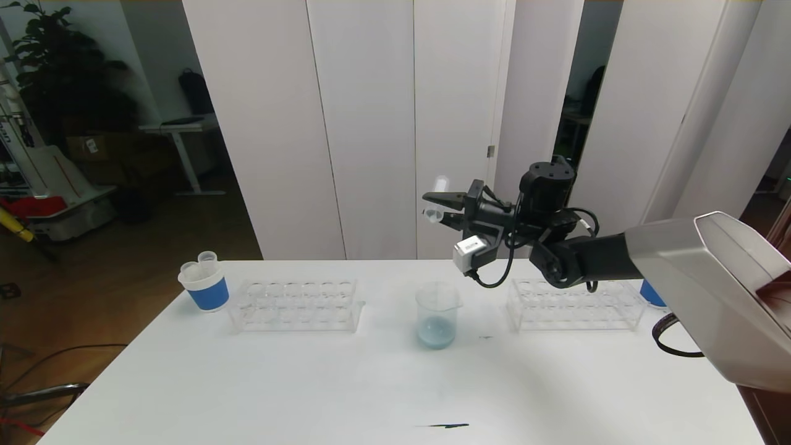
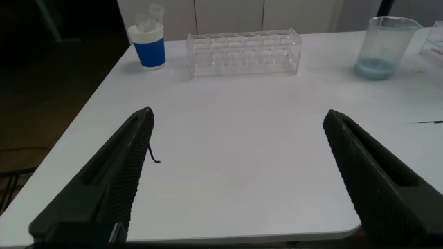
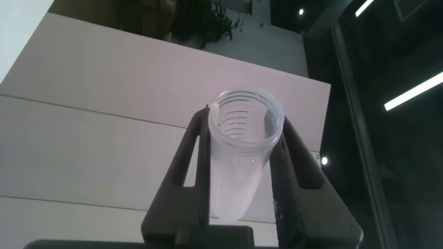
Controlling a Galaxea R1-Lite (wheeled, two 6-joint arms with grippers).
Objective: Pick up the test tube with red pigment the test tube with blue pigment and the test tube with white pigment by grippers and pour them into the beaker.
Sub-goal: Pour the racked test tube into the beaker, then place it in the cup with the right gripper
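The tube (image 1: 437,199) with a pale whitish tip is sitting clenched between the fingers of the right gripper (image 1: 440,206), which is hanging in the air above the beaker (image 1: 437,314) and a little behind it. In the right wrist view the tube (image 3: 239,155) is showing its threaded open mouth toward the camera, with both fingers (image 3: 188,166) pressing on its sides. Whether any pigment is lying inside cannot be told from here.

The beaker is standing upright on the white tabletop (image 1: 309,389), between two clear racks, and is holding a shallow layer of pale blue liquid. The left rack (image 1: 295,305) and the right rack (image 1: 575,304) are both showing bare holes. A blue-banded paper cup (image 1: 204,285) is standing just beside the left rack's far end, with open tubes poking out of it. Another blue cup (image 1: 651,293) is peeking out behind the right arm.

The left gripper (image 2: 235,180) is hovering low over the near left part of the tabletop, its fingers (image 2: 111,187) spread wide apart and grasping nothing. From there the beaker (image 2: 386,47) is appearing well apart from it.
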